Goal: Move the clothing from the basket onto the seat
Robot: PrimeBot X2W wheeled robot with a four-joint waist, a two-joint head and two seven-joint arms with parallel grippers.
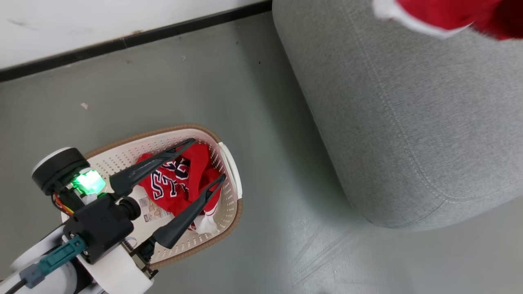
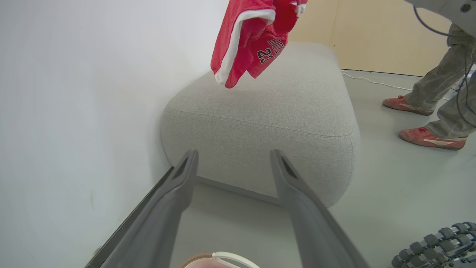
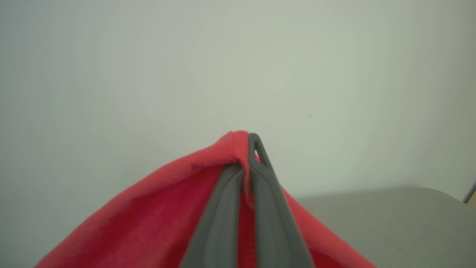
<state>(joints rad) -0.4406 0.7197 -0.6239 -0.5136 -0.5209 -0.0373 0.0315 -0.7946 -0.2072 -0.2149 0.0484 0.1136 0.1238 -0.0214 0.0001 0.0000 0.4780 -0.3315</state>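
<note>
The cream basket (image 1: 163, 130) stands on the floor at lower left, its rim (image 2: 223, 257) also at the bottom of the left wrist view. In it lies a red garment (image 1: 171, 188) with black-and-white letters. My left gripper (image 1: 209, 158) hovers high above the basket, open and holding nothing (image 2: 234, 152). My right gripper (image 3: 246, 149) is shut on a fold of a second red garment (image 3: 167, 208). That garment (image 2: 249, 41), white-trimmed with small lettering, hangs above the far part of the grey seat (image 2: 279, 104). Its lower edge (image 1: 449, 16) shows over the seat (image 1: 408, 122).
A white wall with a black skirting strip (image 1: 122, 41) runs behind the basket. Grey floor (image 1: 278, 183) separates basket and seat. A person's legs in red shoes (image 2: 427, 136) stand beyond the seat, near a floor cable (image 2: 372, 82). A ridged grey part (image 2: 438, 245) sits at lower right.
</note>
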